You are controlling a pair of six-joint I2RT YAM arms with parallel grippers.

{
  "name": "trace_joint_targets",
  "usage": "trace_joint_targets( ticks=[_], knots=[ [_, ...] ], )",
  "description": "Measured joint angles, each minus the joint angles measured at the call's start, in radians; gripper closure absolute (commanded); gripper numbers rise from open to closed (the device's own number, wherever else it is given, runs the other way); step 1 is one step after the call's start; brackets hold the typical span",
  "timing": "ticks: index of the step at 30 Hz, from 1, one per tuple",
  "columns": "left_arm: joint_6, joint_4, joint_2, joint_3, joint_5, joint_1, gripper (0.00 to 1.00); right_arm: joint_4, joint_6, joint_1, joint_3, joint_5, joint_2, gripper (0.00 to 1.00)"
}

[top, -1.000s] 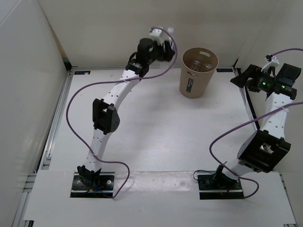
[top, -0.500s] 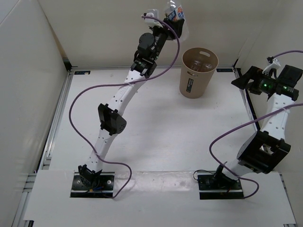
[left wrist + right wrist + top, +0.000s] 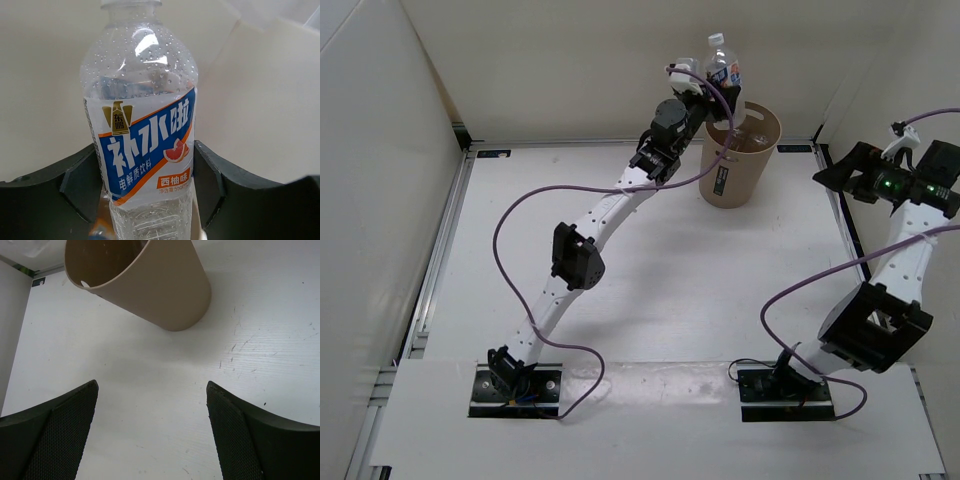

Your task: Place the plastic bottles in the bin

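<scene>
Where your right arm stands at the table's (image 3: 650,260) right edge, the right gripper (image 3: 152,432) hangs spread wide, holding nothing. Farther out, the bin (image 3: 742,165) stands upright near the back wall; inside are clear plastic bottles. Over its far-left rim, your left gripper (image 3: 145,187) clamps the blue-labelled clear bottle (image 3: 142,150) by its body, neck uppermost.

Overhead, right wrist: seemingly same bin (image 3: 752,172)

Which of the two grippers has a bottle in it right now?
The left gripper: its jaws clamp the blue-label bottle, held up by the bin. The right gripper is open and empty.
</scene>
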Motion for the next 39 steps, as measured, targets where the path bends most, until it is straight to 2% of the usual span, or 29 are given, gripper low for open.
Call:
trace_joint_targets(
  ticks=[5, 12, 14, 19, 21, 30, 34, 39],
  knots=[
    [0.022, -0.024, 0.045, 0.002, 0.000, 0.001, 0.44, -0.030, -0.029, -0.033, 0.000, -0.026, -0.040, 0.10],
    [0.047, -0.048, 0.050, -0.002, 0.030, 0.000, 0.36, -0.065, -0.048, -0.103, 0.000, -0.057, -0.089, 0.10],
    [0.052, -0.057, 0.050, -0.002, 0.039, 0.000, 0.26, -0.069, -0.052, -0.114, 0.000, -0.061, -0.103, 0.10],
    [0.055, -0.063, 0.050, -0.010, 0.062, 0.000, 0.19, -0.087, -0.053, -0.119, -0.004, -0.082, -0.120, 0.10],
    [0.055, -0.067, 0.050, -0.016, 0.068, 0.000, 0.00, -0.087, -0.050, -0.118, -0.010, -0.092, -0.120, 0.10],
    [0.072, -0.066, 0.047, -0.033, 0.066, 0.000, 0.00, -0.086, -0.039, -0.111, -0.016, -0.111, -0.119, 0.10],
    [0.100, -0.051, -0.005, -0.135, 0.063, 0.003, 0.00, -0.076, -0.024, -0.101, -0.016, -0.121, -0.108, 0.10],
    [0.174, -0.039, -0.243, -0.489, 0.076, 0.035, 0.00, -0.040, 0.001, -0.072, -0.014, -0.082, -0.075, 0.10]
  ],
)
